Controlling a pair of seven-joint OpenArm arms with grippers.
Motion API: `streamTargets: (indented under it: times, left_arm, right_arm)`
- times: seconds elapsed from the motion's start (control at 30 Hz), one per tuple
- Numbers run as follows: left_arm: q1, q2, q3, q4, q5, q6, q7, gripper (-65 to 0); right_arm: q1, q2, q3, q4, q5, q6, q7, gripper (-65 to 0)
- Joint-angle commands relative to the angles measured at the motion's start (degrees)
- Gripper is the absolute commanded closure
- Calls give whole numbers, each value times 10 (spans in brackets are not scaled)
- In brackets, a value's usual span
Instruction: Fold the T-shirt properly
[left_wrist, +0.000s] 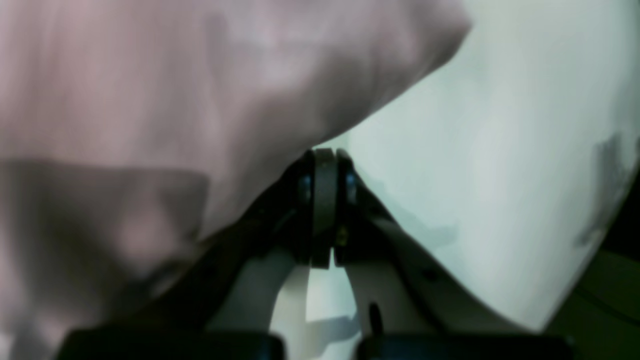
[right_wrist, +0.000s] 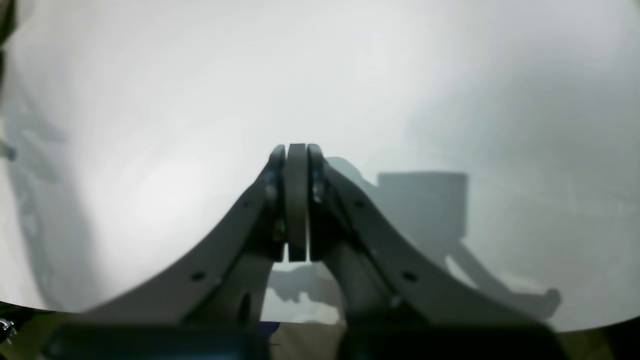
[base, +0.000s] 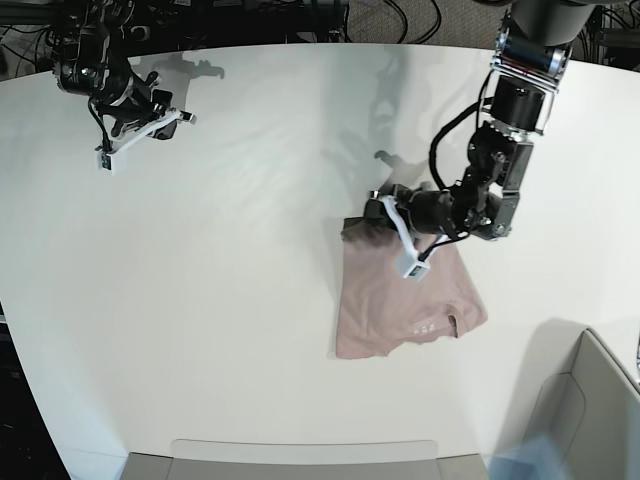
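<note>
The dusty pink T-shirt (base: 400, 295) lies crumpled and partly folded on the white table (base: 250, 280), right of centre. My left gripper (base: 393, 228) is at its far edge. In the left wrist view the left gripper (left_wrist: 325, 152) is shut, the T-shirt (left_wrist: 150, 90) edge runs straight into its tips, and the cloth drapes away to the left, blurred. My right gripper (base: 140, 135) hovers far off at the table's back left. In the right wrist view the right gripper (right_wrist: 296, 147) is shut on nothing, with only bare table (right_wrist: 150, 100) beneath it.
A grey bin (base: 590, 400) stands at the front right corner. A flat grey tray (base: 300, 460) sits along the front edge. Cables (base: 400, 15) lie beyond the table's back edge.
</note>
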Motion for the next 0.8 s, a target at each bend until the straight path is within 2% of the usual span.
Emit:
streamTargets:
  times: [0.0,0.13,0.27,0.33,0.43,0.5,0.53,0.63,0.7,0.77]
  left_arm:
    - [-13,-16,-4,8,5,2,0,0]
    - [-13,-41,-14,8,5,2,0,0]
    - [5,-42,-63,24,4,1,10,0]
    - [25,-42,-84,71,4,1,18,0]
    - [80,-44,-119,191,7,1,22,0]
    - [119,-45,-146,256,8,3,19,0]
    - [140,-44,-165,293,9,4,18,0]
    - [199,-43,-217,367,9,5,9,0]
    - [243,-42,-255,401,9,5,-24,0]
    - [301,-43,-303,426,9,5,-79,0]
  right_arm:
    - [4,5,0,11,5,3,8,0]
    - [11,4,-2,11,5,3,8,0]
    - [11,6,-2,12,6,6,8,0]
    - [11,9,-2,17,6,34,8,0]
    - [9,9,1,37,5,110,8,0]
    - [8,9,1,46,5,141,8,0]
    - [8,9,1,49,5,150,7,0]
    - [-4,9,-1,53,5,151,7,0]
    - [-15,9,-3,53,5,151,7,0]
    - [-32,9,-3,53,5,152,7,0]
